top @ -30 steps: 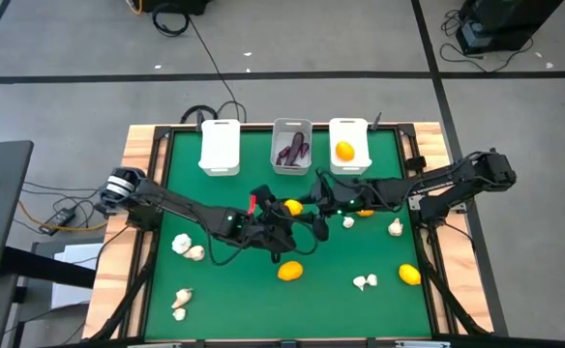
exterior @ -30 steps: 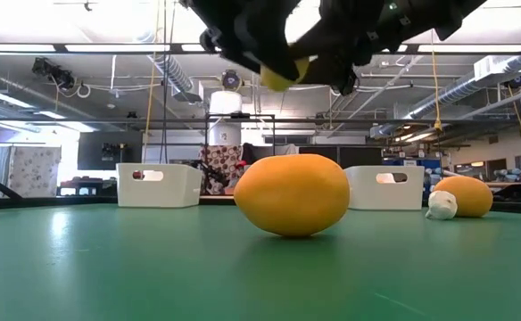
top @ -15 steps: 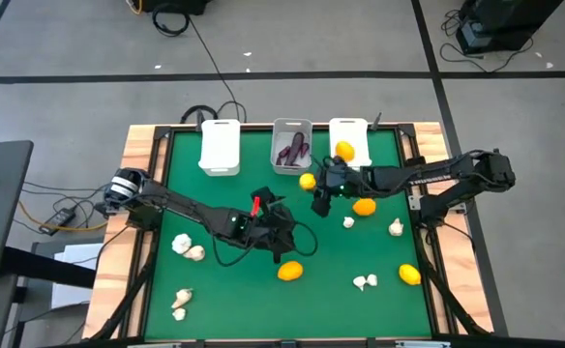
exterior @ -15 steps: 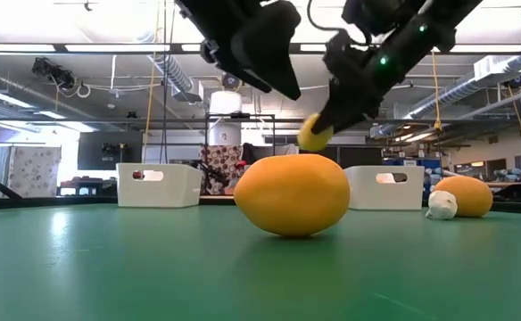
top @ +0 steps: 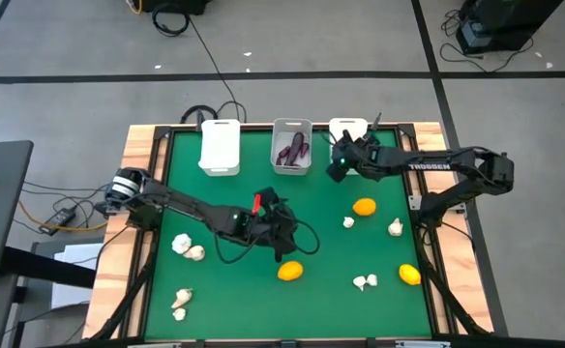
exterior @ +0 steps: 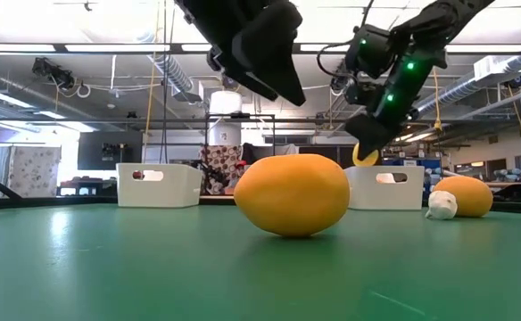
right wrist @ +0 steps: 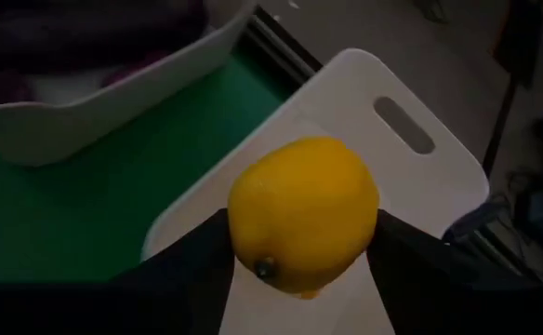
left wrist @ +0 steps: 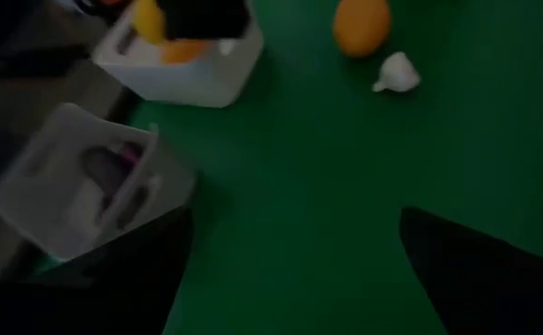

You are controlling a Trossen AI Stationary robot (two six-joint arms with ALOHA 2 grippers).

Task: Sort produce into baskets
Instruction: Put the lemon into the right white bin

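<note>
High view, from left to right: the left gripper [top: 281,235] hangs over the middle of the green table [top: 379,246] with its fingers spread wide and nothing between them. An orange fruit [top: 290,271] lies just in front of it, garlic bulbs [top: 188,249] farther out to its left. Behind it stand the empty white bin [top: 220,147] and the grey bin [top: 291,146] with eggplants [top: 293,150] inside. The right gripper [top: 342,158] hovers over the far white bin [right wrist: 411,140], clenched on a lemon [right wrist: 303,214] directly above its floor.

Judged from this, sorting is early: only the eggplants and one citrus look settled, the lemon is not yet dropped, and three citrus and all the garlic remain loose. Wooden edging frames the table; grey floor with black tape lines and cables surrounds it.
</note>
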